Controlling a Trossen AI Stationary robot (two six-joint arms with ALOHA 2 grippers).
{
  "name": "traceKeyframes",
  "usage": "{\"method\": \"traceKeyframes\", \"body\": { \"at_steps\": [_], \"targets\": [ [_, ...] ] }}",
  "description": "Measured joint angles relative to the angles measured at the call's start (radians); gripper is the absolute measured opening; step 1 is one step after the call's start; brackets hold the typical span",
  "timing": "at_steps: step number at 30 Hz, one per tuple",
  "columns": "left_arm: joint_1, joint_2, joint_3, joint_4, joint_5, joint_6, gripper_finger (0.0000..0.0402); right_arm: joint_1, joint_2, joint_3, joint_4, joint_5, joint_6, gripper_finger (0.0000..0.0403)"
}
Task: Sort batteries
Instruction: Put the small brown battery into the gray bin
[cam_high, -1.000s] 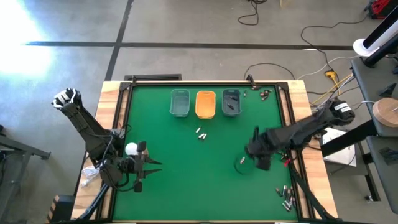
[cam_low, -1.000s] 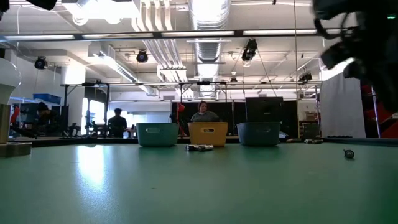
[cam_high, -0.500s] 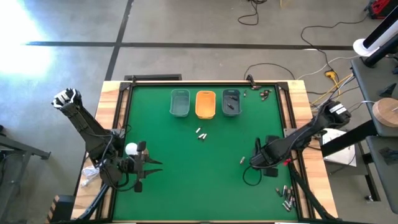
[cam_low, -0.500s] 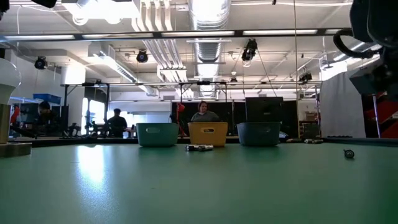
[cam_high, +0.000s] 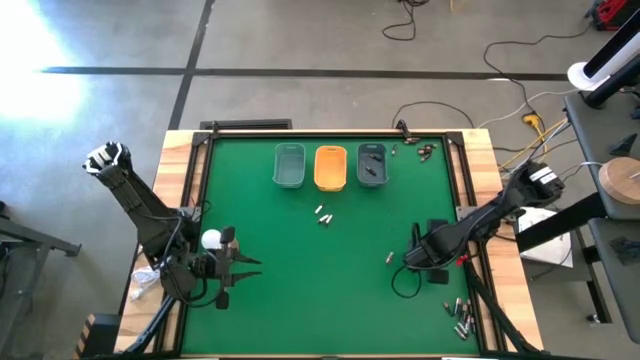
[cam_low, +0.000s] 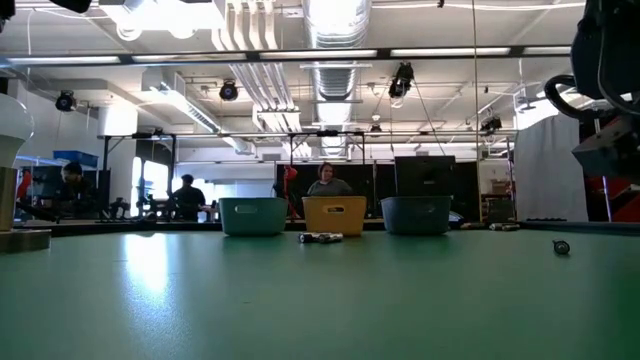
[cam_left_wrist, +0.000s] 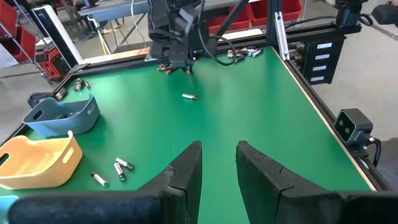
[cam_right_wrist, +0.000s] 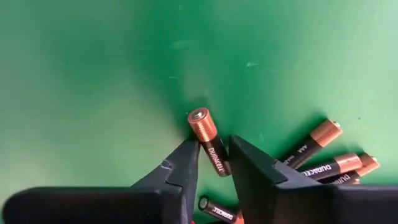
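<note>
Now your right gripper (cam_right_wrist: 214, 163) has its fingers nearly closed around a battery (cam_right_wrist: 209, 142) beside the pile (cam_right_wrist: 326, 155) at the table's near right, so squeeze squarely before lifting.

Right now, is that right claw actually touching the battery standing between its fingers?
Touching. In the right wrist view, the right gripper has both dark fingers pressed against the sides of one copper-topped battery.
</note>
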Motion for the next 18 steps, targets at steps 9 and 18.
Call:
{"method": "traceKeyframes", "body": {
  "at_steps": [9, 18],
  "targets": [
    [0.0, 0.0, 0.0, 0.0, 0.0, 0.014, 0.008, -0.004, 0.0, -0.001, 0.008, -0.005, 0.001, 0.0022],
    [0.002, 0.0, 0.0, -0.001, -0.007, 0.034, 0.008, -0.07, -0.001, 0.164, -0.068, 0.06, -0.085, 0.0027]
  ]
}}
